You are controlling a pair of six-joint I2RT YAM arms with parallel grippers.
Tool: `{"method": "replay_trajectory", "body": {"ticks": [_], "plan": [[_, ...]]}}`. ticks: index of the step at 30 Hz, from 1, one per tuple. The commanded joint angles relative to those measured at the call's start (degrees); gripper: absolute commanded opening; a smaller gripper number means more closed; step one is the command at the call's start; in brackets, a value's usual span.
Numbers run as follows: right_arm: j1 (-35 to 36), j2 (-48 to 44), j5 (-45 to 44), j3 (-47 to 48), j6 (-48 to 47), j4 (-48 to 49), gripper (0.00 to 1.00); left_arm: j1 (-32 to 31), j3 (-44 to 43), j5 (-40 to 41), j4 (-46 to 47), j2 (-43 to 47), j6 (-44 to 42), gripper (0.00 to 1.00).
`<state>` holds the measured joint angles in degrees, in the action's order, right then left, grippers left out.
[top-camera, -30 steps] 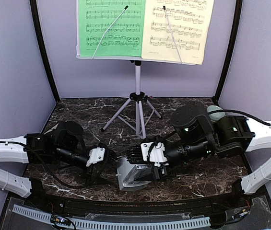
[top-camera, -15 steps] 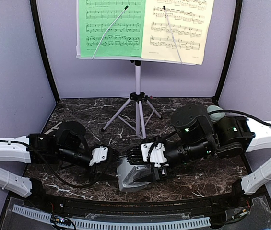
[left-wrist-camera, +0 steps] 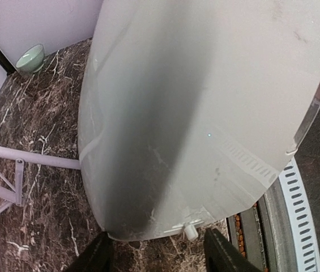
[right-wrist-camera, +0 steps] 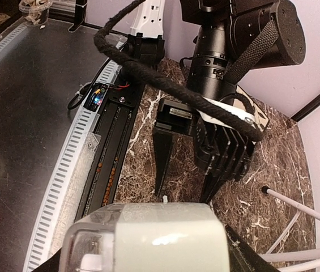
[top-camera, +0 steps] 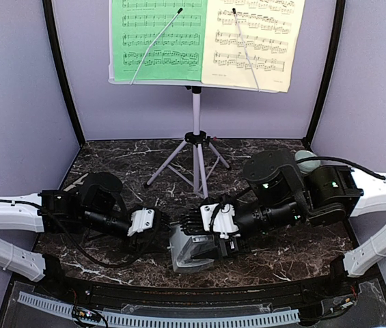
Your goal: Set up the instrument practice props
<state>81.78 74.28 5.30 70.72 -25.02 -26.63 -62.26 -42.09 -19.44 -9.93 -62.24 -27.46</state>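
Two arms meet over the near middle of my dark marble table [top-camera: 288, 256], where the light-grey pyramid metronome [top-camera: 189, 249] is held up in the air, tipped on its side. My right gripper [top-camera: 194, 232] pinches its body. My left gripper [top-camera: 160, 222] has its fingers spread, tips just at the metronome's end; I cannot tell whether they touch it. Behind, the white tripod music stand [top-camera: 196, 123] carries the green music sheet [top-camera: 158, 34] and the pale-yellow music sheet [top-camera: 254, 41] side by side.
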Motion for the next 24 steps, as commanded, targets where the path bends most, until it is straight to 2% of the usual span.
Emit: {"method": "replay_trajectory", "body": {"ticks": [1, 3, 5, 9, 13, 17, 18, 20, 24], "plan": [[0.4, -1.8, -1.5, 2.7, 0.3, 10.5, 0.00, -0.4, -0.2, 0.5, -0.5, 2.3, 0.9, 0.69], [0.3, -1.3, -3.8, 2.3, 2.0, 11.8, 0.00, -0.3, 1.1, 3.0, 0.4, 4.5, 3.6, 0.81], [-0.3, 0.2, -7.6, 2.2, 5.1, 13.3, 0.00, -0.2, 3.3, 6.5, 2.4, 7.6, 7.6, 0.89], [-2.5, 4.2, -14.8, 2.0, 14.5, 20.2, 0.00, 1.1, 7.4, 16.5, 4.1, 13.7, 21.0, 0.98], [-4.3, 9.8, -18.3, 2.2, 22.0, 27.0, 0.00, 1.4, 10.2, 28.6, 2.0, 21.4, 34.8, 0.99], [-4.7, 17.7, -23.5, 6.4, 26.8, 26.8, 0.00, 1.9, 11.1, 38.7, -2.8, 27.1, 46.5, 0.99], [-5.0, 22.3, -25.9, 8.9, 29.7, 26.7, 0.00, 2.0, 10.8, 42.6, -6.2, 28.9, 51.1, 0.99], [-5.3, 24.7, -26.3, 10.1, 31.5, 26.8, 0.00, 2.1, 10.6, 46.4, -9.6, 30.0, 57.4, 0.99], [-5.6, 27.8, -26.3, 10.3, 32.3, 28.0, 0.02, 2.3, 11.0, 48.2, -13.5, 31.6, 63.0, 0.99]]}}
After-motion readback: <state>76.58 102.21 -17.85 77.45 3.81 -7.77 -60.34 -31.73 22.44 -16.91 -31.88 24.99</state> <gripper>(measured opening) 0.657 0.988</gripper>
